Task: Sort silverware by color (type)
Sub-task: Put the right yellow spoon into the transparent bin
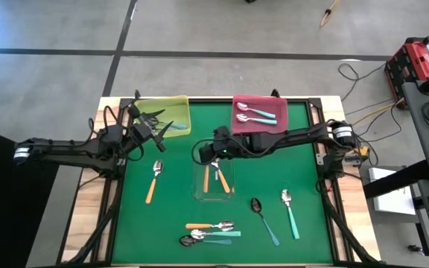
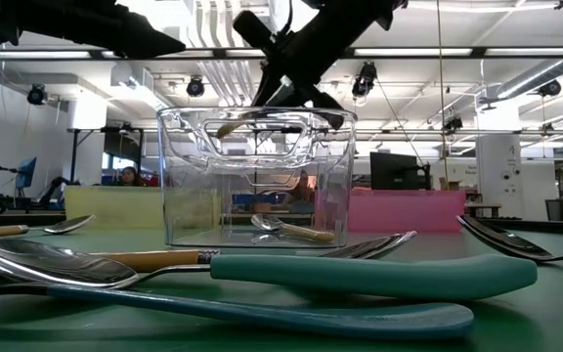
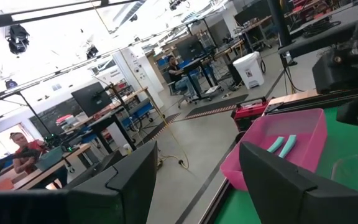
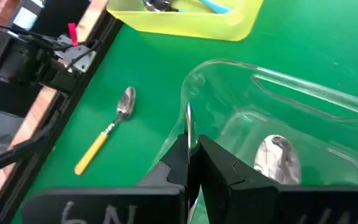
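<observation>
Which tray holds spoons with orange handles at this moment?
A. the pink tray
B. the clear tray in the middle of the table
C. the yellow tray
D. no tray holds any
B: in the high view one orange-handled spoon lies inside the clear tray, while the pink tray holds only teal-handled spoons and the yellow tray shows a blue handle.

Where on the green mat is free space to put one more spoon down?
Bare green mat lies between the pink tray and the teal spoon, and at the near left corner below the orange spoon. It is crowded around the spoon cluster and the clear tray.
</observation>
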